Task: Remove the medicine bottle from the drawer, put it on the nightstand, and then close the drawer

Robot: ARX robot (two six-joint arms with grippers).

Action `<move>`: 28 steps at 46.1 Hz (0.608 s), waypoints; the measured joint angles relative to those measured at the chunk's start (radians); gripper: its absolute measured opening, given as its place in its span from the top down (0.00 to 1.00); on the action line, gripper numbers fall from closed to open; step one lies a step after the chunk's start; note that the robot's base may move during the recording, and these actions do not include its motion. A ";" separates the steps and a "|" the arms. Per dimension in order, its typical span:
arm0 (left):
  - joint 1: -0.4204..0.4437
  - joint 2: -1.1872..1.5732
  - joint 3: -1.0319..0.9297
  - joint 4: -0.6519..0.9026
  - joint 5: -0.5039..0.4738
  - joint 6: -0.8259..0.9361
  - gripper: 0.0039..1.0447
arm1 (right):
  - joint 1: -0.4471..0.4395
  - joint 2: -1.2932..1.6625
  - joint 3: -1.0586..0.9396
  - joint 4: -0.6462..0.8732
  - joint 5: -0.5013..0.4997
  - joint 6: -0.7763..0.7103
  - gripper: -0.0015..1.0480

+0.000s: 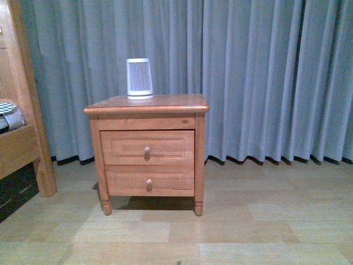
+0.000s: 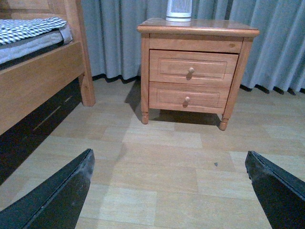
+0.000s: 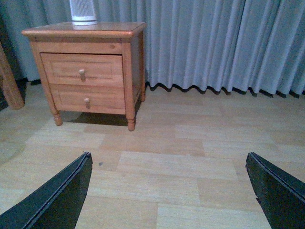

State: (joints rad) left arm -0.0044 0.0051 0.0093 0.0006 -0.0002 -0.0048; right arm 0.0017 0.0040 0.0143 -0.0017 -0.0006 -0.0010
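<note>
Checking jaw state before approach: what do the wrist views show? — Operator

Left gripper: jaws spread wide, nothing between them. Right gripper: jaws also wide apart and empty. The nightstand stands well ahead of both pairs of jaws, across bare floor. — Technician

Where is the medicine bottle? — Operator

It is not visible in any view. The drawer is shut, so the bottle is judged to lie inside it, far ahead of the jaws. Only a white ribbed device stands on the top. — Technician

Handling guidance? — Operator

Drawer: rigid wood. The only grip point is the round knob. Close the jaws across it and pull straight back. The knob looks smooth and rounded, so slip is a risk. Bottle: expect a light, hard, smooth cylinder that may roll or tip if nudged. Take hold across the body at mid-height with moderate force, not at the cap. How it lies in the drawer cannot be told until the drawer is open. — Technician
</note>
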 joint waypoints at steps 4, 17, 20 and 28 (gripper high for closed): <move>0.000 0.000 0.000 0.000 0.000 0.000 0.06 | 0.000 0.000 0.000 0.000 0.000 0.000 0.07; 0.000 0.000 0.000 0.000 0.000 0.000 0.06 | 0.000 0.000 0.000 0.000 0.000 0.000 0.07; 0.000 0.000 0.000 0.000 0.000 0.000 0.06 | 0.000 0.000 0.000 0.000 0.000 0.000 0.07; 0.000 -0.001 0.000 0.000 0.000 0.000 0.06 | 0.000 0.000 0.000 0.000 0.000 0.000 0.07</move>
State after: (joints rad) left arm -0.0044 0.0044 0.0093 0.0002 -0.0002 -0.0051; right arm 0.0017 0.0040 0.0143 -0.0017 -0.0006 -0.0010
